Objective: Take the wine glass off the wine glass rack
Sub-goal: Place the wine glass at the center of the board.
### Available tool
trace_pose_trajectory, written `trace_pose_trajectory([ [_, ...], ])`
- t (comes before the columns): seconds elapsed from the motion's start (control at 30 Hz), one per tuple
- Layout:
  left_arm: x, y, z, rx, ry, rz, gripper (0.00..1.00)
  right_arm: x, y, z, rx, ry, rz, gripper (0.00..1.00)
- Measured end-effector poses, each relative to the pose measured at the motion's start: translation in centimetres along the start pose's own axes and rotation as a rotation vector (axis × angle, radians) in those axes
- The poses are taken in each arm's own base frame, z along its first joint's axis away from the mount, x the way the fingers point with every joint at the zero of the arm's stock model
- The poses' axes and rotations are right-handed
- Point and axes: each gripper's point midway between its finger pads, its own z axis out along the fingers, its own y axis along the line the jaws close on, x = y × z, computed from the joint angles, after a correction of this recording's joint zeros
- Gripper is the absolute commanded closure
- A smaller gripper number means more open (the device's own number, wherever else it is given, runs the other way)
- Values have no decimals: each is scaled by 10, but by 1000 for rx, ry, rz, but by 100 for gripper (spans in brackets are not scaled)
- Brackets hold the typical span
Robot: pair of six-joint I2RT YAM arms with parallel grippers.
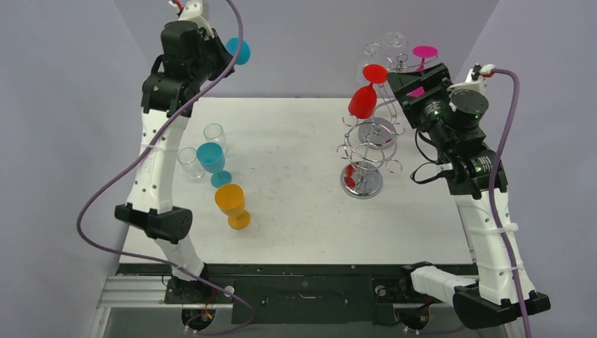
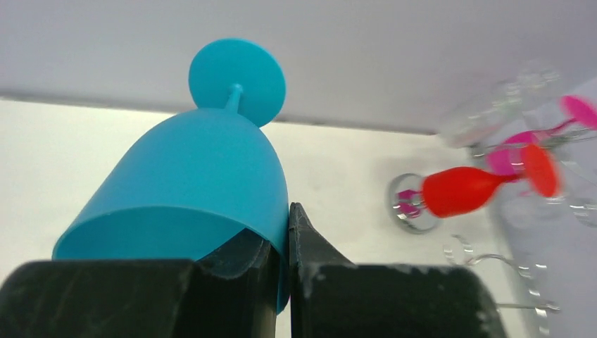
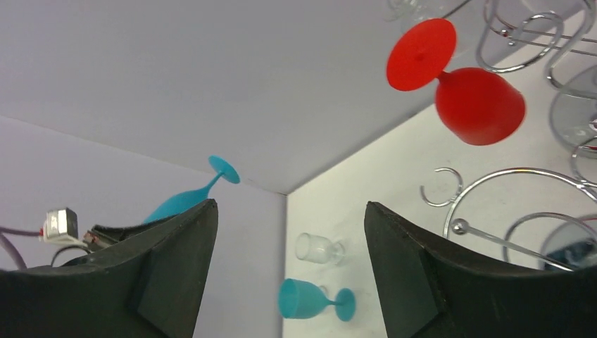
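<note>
Pinching the rim of a teal plastic wine glass (image 2: 197, 176) in the left tool (image 2: 278, 239) at upper left, with the right tool (image 3: 290, 208) spread wide by a red plastic wine glass (image 3: 479, 105) hanging on the chrome wire rack (image 1: 361, 181).

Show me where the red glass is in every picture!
Top view: red glass right of centre, at the rack.
Left wrist: right side, blurred.
Right wrist: top right.
Shared landmark: the shiny rack beside it.
</note>
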Motion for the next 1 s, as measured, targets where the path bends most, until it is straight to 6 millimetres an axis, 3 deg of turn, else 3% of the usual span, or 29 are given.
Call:
trace_pose_trajectory([
  [0.2, 57, 60, 65, -227, 195, 134, 100, 20, -30, 9, 101, 84, -109, 29],
  [0.33, 95, 104, 86, -357, 315, 182, 100, 27, -41, 8, 130, 121, -157, 29],
  [0.47, 110, 155, 85, -488, 380, 174, 100, 31, -45, 8, 141, 147, -196, 29],
  [0.6, 108, 210, 75, -596, 408, 130, 100, 37, -48, 11, 143, 174, -219, 29],
  [0.73, 107, 253, 66, -659, 436, 81, 100, 48, -51, 17, 142, 213, -233, 30],
  [0.87, 116, 282, 61, -684, 485, 32, 100, 59, -54, 23, 143, 250, -245, 30],
  [1.0, 129, 296, 59, -682, 540, 6, 100, 66, -56, 26, 144, 274, -246, 30],
])
